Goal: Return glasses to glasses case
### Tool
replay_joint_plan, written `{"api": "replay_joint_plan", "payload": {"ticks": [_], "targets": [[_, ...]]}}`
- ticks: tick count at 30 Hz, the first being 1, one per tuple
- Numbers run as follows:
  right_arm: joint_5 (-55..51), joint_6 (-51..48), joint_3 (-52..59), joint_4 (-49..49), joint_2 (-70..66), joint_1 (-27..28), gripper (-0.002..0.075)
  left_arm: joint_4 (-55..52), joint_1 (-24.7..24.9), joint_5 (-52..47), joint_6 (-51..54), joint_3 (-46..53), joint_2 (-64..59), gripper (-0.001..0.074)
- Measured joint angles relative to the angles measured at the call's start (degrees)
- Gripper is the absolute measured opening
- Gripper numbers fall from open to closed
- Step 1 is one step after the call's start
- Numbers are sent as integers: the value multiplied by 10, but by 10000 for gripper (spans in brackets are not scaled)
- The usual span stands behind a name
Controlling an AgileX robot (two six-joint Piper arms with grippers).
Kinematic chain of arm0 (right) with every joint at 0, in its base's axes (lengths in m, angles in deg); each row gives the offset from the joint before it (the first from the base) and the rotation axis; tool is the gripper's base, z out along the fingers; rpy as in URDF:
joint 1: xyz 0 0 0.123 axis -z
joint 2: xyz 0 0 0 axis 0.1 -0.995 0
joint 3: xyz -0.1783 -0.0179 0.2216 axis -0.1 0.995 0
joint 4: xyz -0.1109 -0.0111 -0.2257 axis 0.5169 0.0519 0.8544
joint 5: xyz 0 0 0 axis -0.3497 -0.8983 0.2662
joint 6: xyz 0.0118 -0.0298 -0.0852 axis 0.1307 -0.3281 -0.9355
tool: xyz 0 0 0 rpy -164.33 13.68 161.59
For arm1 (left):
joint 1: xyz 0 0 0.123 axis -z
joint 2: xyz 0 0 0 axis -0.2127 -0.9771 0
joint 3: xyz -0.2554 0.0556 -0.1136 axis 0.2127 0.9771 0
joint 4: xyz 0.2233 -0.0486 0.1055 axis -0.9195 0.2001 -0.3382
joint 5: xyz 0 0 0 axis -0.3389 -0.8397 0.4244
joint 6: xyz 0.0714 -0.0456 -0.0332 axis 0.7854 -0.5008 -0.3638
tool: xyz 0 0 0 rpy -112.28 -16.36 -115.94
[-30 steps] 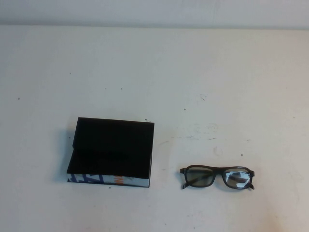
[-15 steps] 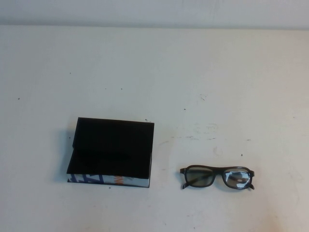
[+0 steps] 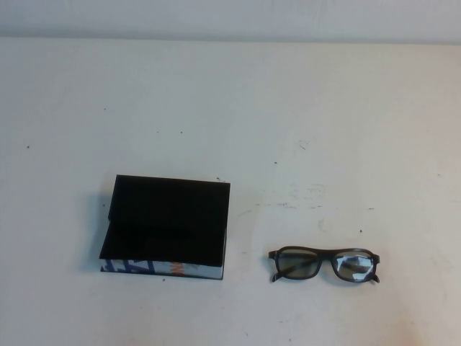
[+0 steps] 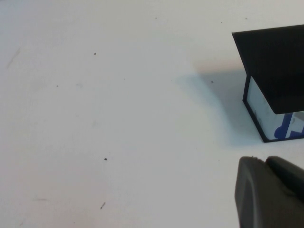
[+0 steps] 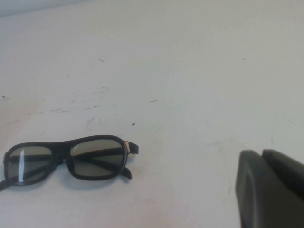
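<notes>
The glasses case (image 3: 169,223) is a flat black box with a blue, white and orange printed front edge, lying at the table's front left. To its right, apart from it, the dark-framed glasses (image 3: 324,264) lie folded on the table. Neither arm shows in the high view. In the left wrist view my left gripper (image 4: 266,161) is shut and empty, hovering short of a corner of the case (image 4: 275,71). In the right wrist view my right gripper (image 5: 262,154) is shut and empty, off to one side of the glasses (image 5: 71,156).
The white table (image 3: 238,108) carries small dark specks and faint scuff marks (image 3: 302,193) behind the glasses. Its far edge meets a pale wall (image 3: 230,18) at the back.
</notes>
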Motion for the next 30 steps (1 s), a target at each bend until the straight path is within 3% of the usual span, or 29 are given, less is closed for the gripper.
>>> {"api": "replay_joint_plan", "payload": {"ticks": [9, 23, 30], "targets": [[10, 0, 0, -10, 0, 0, -11, 0, 0, 0, 0, 0, 0, -4], [140, 0, 0, -337, 0, 0, -11, 0, 0, 0, 0, 0, 0, -4], [58, 0, -14, -409, -9, 0, -11, 0, 0, 0, 0, 0, 0, -4]]}}
